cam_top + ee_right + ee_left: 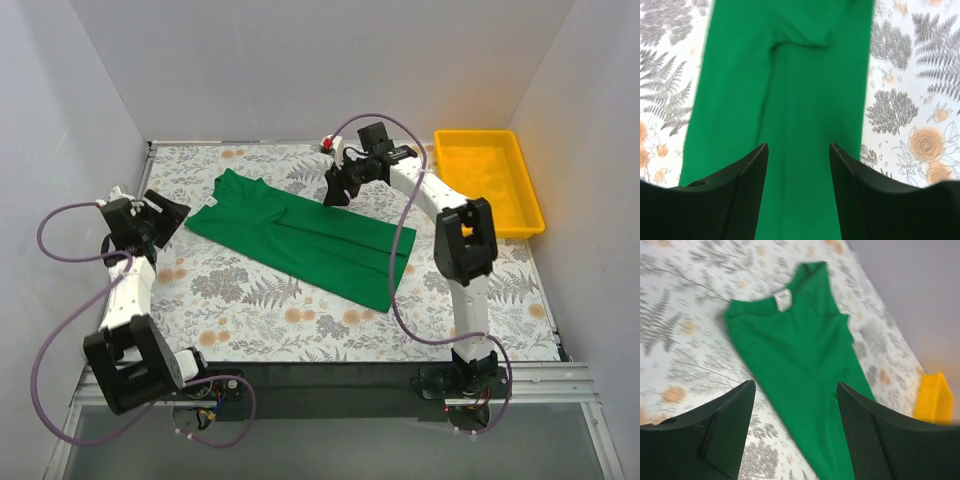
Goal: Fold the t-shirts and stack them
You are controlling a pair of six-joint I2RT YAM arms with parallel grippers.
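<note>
The green t-shirt [305, 238] lies flat on the flowered table as a long folded strip, running from upper left to lower right. Its white neck label [782, 300] shows in the left wrist view, where the t-shirt [800, 355] fills the middle. My left gripper [168, 215] is open and empty, raised just left of the shirt's collar end; its jaws [796, 390] stand wide apart. My right gripper [336, 192] is open and empty above the shirt's far edge, looking down on the cloth [790, 100] between its fingers [798, 150].
A yellow plastic tray [520, 200] stands at the back right of the table and shows as a corner in the left wrist view [935, 400]. Grey walls close in the table on the left, back and right.
</note>
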